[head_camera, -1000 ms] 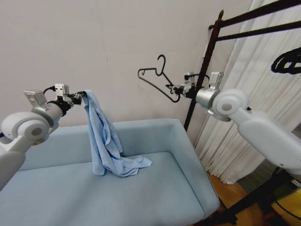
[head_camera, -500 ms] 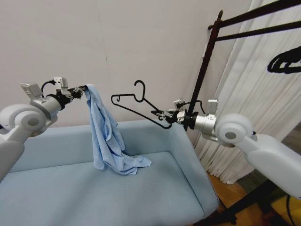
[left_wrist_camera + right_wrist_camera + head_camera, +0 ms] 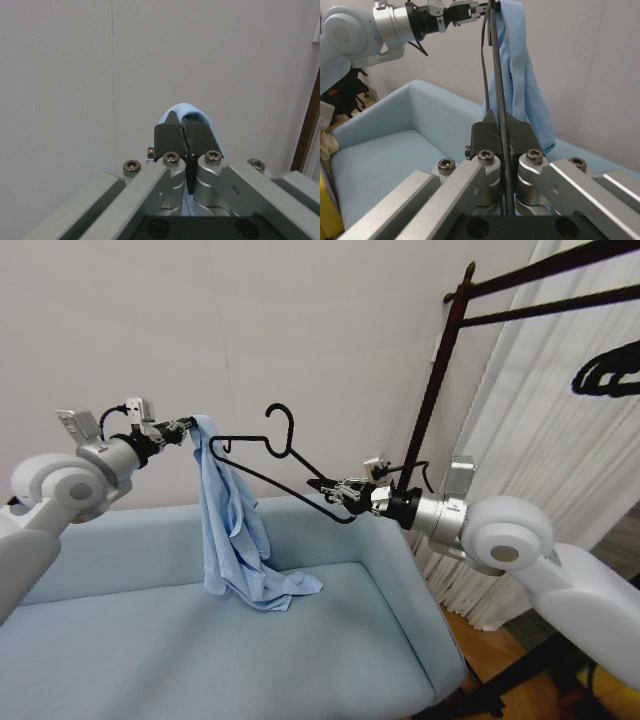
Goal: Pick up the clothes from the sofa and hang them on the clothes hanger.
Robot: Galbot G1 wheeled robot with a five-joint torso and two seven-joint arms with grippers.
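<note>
- Left gripper (image 3: 186, 427) is raised at the left, above the sofa (image 3: 300, 660) back. Its fingers are pressed fully together on the top fold of the blue shirt (image 3: 232, 530). The left wrist view shows the cloth bulging out just past the closed tips.
- The shirt hangs from that pinch with its long axis vertical, in front of the wall. Its lower end is bunched on the sofa seat, so it is not fully lifted.
- Right gripper (image 3: 336, 488) is at centre, over the sofa's right end. Its fingers are clamped on 1 end of the black hanger (image 3: 499, 85), with the wire running between the 2 pads.
- The hanger's long axis runs from the right gripper up and left toward the left gripper. The hook points up.
- The hanger's far tip is at the shirt's top, just beside the left gripper. Cannot tell if the tip is inside the cloth or only against it.
- Dark rack (image 3: 432, 390) stands to the right of the sofa, with a curtain (image 3: 560, 460) behind it. Another black hanger (image 3: 608, 370) is up by the rack's bars.
</note>
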